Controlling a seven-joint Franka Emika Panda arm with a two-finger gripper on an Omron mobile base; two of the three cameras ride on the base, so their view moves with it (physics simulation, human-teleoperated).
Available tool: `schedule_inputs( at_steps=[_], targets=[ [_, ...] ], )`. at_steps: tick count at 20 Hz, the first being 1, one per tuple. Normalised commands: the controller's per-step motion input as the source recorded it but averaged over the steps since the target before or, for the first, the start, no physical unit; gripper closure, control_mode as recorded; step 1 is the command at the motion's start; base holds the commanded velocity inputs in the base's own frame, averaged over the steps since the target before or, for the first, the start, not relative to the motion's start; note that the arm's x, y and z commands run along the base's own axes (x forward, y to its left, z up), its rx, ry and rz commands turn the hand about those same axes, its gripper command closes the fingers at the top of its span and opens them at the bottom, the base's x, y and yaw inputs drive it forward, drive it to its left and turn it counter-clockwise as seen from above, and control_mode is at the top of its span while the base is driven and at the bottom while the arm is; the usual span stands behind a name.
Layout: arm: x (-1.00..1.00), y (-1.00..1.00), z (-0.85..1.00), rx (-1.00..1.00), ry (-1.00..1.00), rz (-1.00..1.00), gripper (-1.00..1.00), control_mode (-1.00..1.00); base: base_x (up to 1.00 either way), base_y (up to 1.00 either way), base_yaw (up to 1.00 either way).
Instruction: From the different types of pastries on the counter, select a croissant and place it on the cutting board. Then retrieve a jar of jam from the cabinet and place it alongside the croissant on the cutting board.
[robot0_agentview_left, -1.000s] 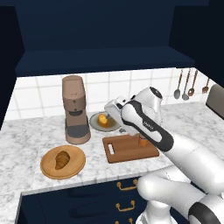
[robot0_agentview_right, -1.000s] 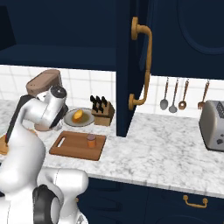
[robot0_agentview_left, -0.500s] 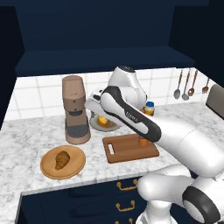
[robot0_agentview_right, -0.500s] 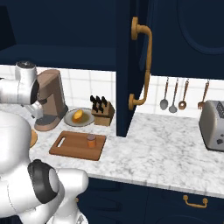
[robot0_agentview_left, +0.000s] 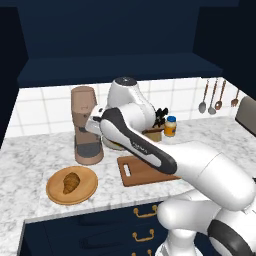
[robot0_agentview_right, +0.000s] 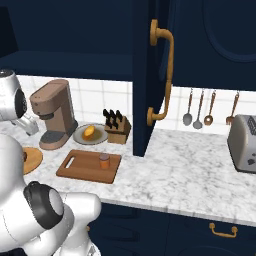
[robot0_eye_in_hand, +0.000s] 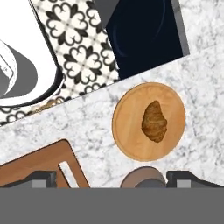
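Observation:
The croissant (robot0_eye_in_hand: 154, 121) lies on a round light wooden plate (robot0_eye_in_hand: 127, 131) on the counter (robot0_eye_in_hand: 87, 127), seen also as a brown crescent croissant (robot0_agentview_left: 71, 182) at the front left. My gripper (robot0_eye_in_hand: 114, 179) hangs open and empty high above the counter, beside the coffee machine and off to one side of the plate. The cutting board (robot0_agentview_right: 80, 165) lies right of the plate, with the jar of jam (robot0_agentview_right: 104, 161) standing on it. My arm covers much of the cutting board (robot0_agentview_left: 137, 172) in the left base view. A yellow-orange pastry (robot0_agentview_right: 89, 132) sits on a grey plate behind the board.
A brown coffee machine (robot0_agentview_left: 86, 125) stands right by my hand. A knife block (robot0_agentview_right: 117, 127) and an orange bottle (robot0_agentview_left: 170, 126) stand at the back. The open navy cabinet door (robot0_agentview_right: 150, 75) hangs over the board's right. A toaster (robot0_agentview_right: 245, 142) is far right.
My arm has swung left from over the cutting board to beside the coffee machine, hiding the jar in the left base view. The gripper has stayed open.

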Motion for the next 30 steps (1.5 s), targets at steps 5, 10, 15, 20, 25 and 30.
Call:
schedule_inputs(
  at_steps=[5, 10, 15, 20, 25, 30],
  targets=[
    [0.24, 0.07, -0.34, 0.01, 0.07, 0.15, -1.0, -1.0, 0.0, 0.0, 0.0],
    [-0.08, 0.36, -0.5, -0.07, -0.01, 0.27, -1.0, -1.0, 0.0, 0.0, 0.0],
    [0.05, 0.3, -0.52, -0.05, 0.0, 0.23, -1.0, -1.0, 0.0, 0.0, 0.0],
    [0.08, 0.32, -0.35, -0.01, -0.06, 0.19, -1.0, -1.0, 0.0, 0.0, 0.0],
    [0.02, 0.52, -0.11, 0.0, -0.02, 0.18, -1.0, -1.0, 0.0, 0.0, 0.0],
    [0.45, 0.15, -0.35, -0.01, -0.06, 0.1, -1.0, -1.0, 0.0, 0.0, 0.0]
  ],
)
